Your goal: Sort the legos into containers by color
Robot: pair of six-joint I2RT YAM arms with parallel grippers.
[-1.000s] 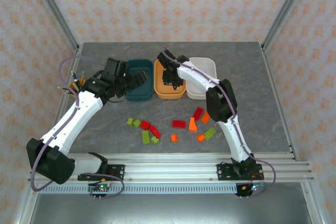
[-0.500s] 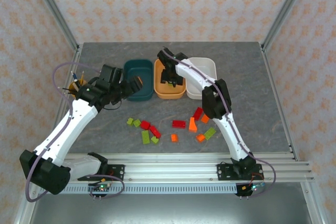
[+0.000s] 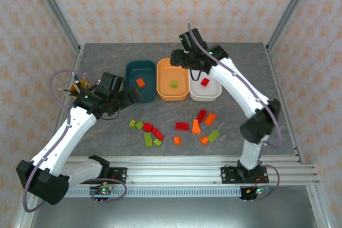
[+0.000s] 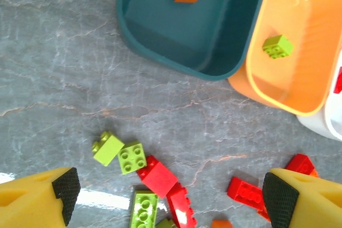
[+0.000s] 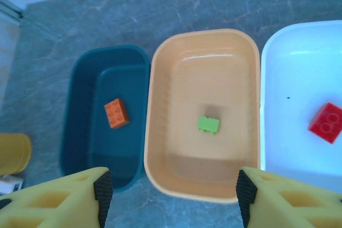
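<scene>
Orange brick [image 5: 116,114] lies in teal tub [image 5: 80,132], 1 green brick [image 5: 208,124] in orange tub [image 5: 214,78] beside it, 1 red brick [image 5: 325,123] in white tub [image 5: 288,78]. Approx. 13 loose bricks [image 3: 181,126], red, orange & green, lie scattered on grey bench [image 3: 112,137] near the tubs. Left gripper [image 4: 172,193] hangs wide open & empty over loose bricks. Right gripper [image 5: 174,190], partly open & also empty, hangs above the tubs.
</scene>
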